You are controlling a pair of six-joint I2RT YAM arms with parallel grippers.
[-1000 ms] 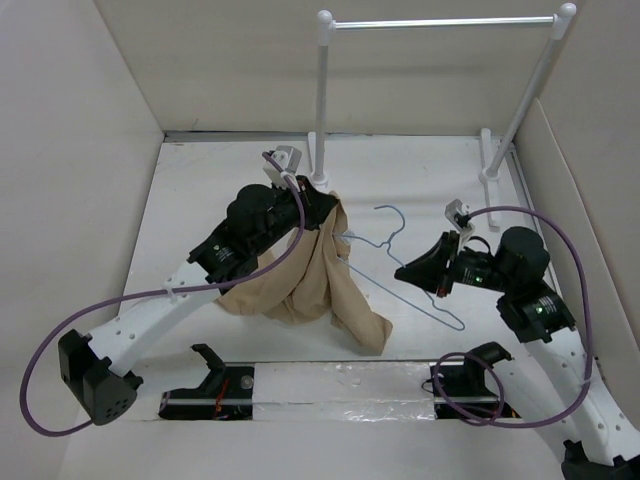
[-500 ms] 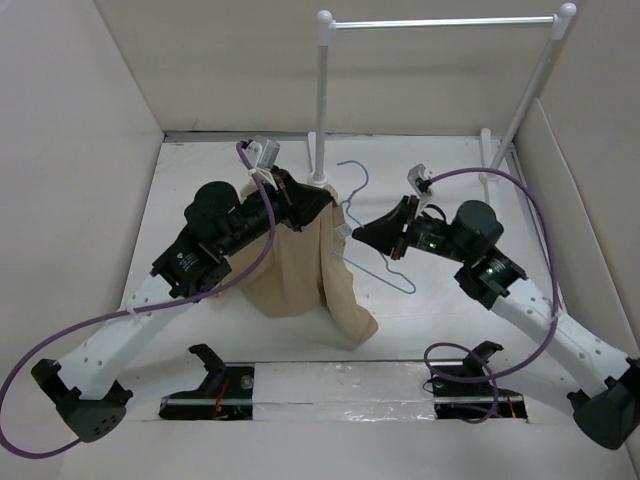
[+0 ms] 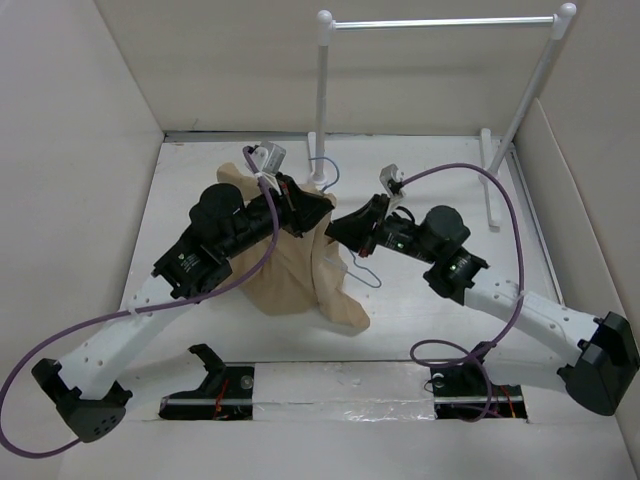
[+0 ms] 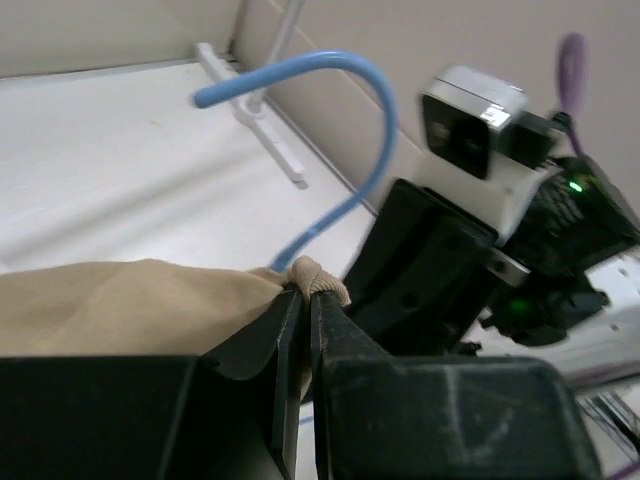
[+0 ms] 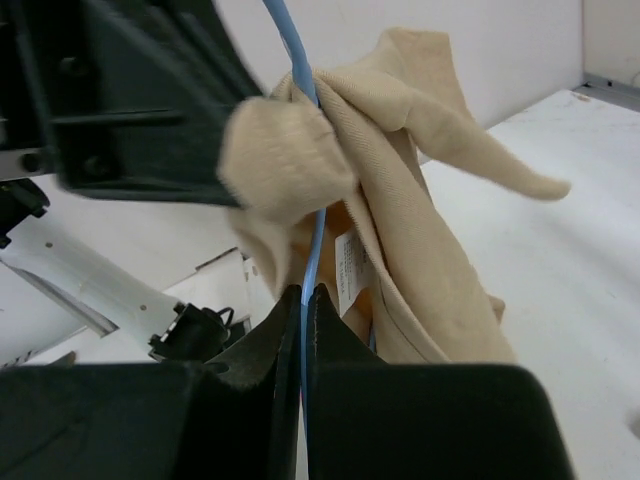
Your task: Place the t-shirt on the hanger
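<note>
small tan-beige soft-fabric t-shirt [image 3: 298,272]: held up mid-table, bunched, lower folds spread on the white tabletop [image 3: 430,165]. pinched at a top edge by the black two-finger left gripper [image 4: 300,298], fingers clamped tight on a small roll of cloth. threaded right at that pinch by the thin pale-blue wire hanger [image 5: 316,225]; hook curving up clear of the cloth, close to the foot of the tall white rack [image 3: 322,90] with silver rail. wire gripped by the black right gripper [image 5: 303,300], fingers narrowed onto it, strand running up from there into the shirt's folds. small white label [image 5: 346,266] showing inside the fabric, just beside the wire. both grippers nearly tip to tip over the middle of the table.
</note>
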